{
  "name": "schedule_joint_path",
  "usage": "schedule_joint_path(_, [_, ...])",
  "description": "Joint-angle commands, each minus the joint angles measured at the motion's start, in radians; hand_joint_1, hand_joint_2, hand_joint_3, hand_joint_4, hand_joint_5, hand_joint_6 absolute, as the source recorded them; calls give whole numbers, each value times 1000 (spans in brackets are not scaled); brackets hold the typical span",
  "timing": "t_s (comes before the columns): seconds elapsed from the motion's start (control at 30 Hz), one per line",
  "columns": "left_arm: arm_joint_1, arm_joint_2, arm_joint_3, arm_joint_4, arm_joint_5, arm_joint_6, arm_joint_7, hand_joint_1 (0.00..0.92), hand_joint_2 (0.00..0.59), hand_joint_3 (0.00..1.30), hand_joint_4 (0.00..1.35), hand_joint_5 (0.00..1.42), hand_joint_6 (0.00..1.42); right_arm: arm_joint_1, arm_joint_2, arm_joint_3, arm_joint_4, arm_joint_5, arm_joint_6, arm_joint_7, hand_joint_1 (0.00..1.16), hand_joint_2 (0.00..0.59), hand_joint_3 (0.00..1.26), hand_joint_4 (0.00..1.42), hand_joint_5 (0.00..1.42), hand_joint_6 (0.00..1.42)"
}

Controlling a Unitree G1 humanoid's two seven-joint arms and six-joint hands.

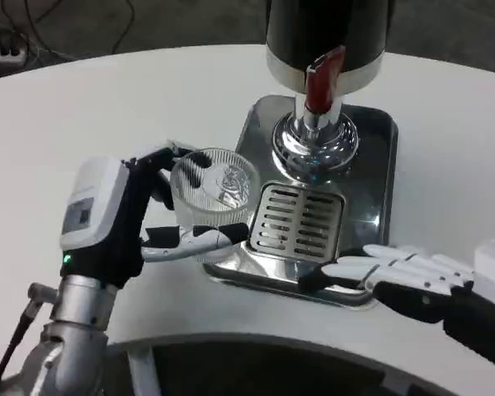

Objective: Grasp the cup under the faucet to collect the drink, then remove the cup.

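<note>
At the left edge of the drip tray point(371, 124), the cup point(213, 202) is sitting upright in the left hand point(128, 219), not yet under the faucet point(316, 124). It's a clear ribbed glass, mouth up; I can't tell whether there is liquid in it. Its base is hanging over the tray's left rim, beside the slotted grate point(297, 219) rather than over it, and I can't tell if it's touching the tray or riding above.

Left hand is wrapping the cup from the robot's left side: dark fingers point(181, 158) are curling round the far wall near the rim, and one white-and-black finger is crossing the near wall low down. That side grip is leaving the mouth open to the spout, which is probably the point, since nothing is blocking the pour path. White back of the hand is facing the camera, and the silver forearm is rising from the bottom-left corner.

Red tap lever point(322, 78) is sitting above the chrome spout, with the black dispenser body point(330, 29) behind it.

Right hand point(392, 276) is holding nothing, lying with fingers extended and together, pointing left, tips well above the tray's front rim. Looks like it's waiting.

Next move, as I judge it: cup needs to go right and back, onto the grate under the spout.
</note>
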Motion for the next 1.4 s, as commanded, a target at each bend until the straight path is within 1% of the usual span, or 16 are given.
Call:
schedule_joint_path(0.03, [-75,8,-67,88,30,-1,107,642,7,683,771,888,801,10,-17,7,-14,12,-16,-26,557,440,191,139,86,62])
schedule_joint_path(0.1, [-100,8,-96,124,40,1,136,642,8,685,771,888,803,12,-23,11,-14,12,-16,-34,558,440,192,139,86,62])
schedule_joint_path(0.2, [-154,-11,-143,206,58,19,175,642,8,687,781,888,813,15,-28,9,-14,13,-14,-41,558,440,192,139,91,62])
schedule_joint_path(0.33, [-201,-27,-190,282,56,33,211,642,8,687,781,895,818,21,-36,9,-14,11,-13,-50,559,440,194,142,95,62])
schedule_joint_path(0.4, [-218,-32,-208,309,52,38,223,642,8,687,781,897,819,23,-33,20,-14,2,-12,-54,559,440,195,144,95,63])
schedule_joint_path(0.43, [-227,-38,-215,322,48,42,224,642,8,687,781,898,819,23,-27,33,-14,-10,-9,-58,559,440,195,145,96,63])
schedule_joint_path(0.53, [-247,-49,-232,348,35,46,220,642,8,690,781,899,820,19,-14,59,-14,-34,-3,-69,559,440,196,148,104,72])
schedule_joint_path(0.67, [-262,-57,-255,361,27,50,222,642,8,693,787,899,820,12,-5,74,-14,-50,3,-74,560,440,196,148,107,76])
schedule_joint_path(0.83, [-281,-65,-273,377,23,65,219,637,9,694,788,899,820,12,6,73,-14,-58,8,-70,560,440,196,150,108,78])
schedule_joint_path(0.93, [-309,-76,-292,409,26,97,204,620,10,694,789,908,820,17,13,78,-14,-64,10,-67,560,440,196,155,108,79])
schedule_joint_path(1.03, [-328,-89,-291,431,9,116,189,612,10,694,790,911,820,14,14,82,-14,-67,12,-68,560,440,200,158,108,80])
schedule_joint_path(1.23, [-361,-108,-309,453,-22,137,143,593,17,688,788,911,820,24,28,64,-14,-65,13,-73,560,440,204,161,116,80])
schedule_joint_path(1.4, [-371,-123,-334,456,-31,144,122,583,16,687,771,911,799,34,40,60,-14,-68,10,-70,560,440,205,163,118,80])
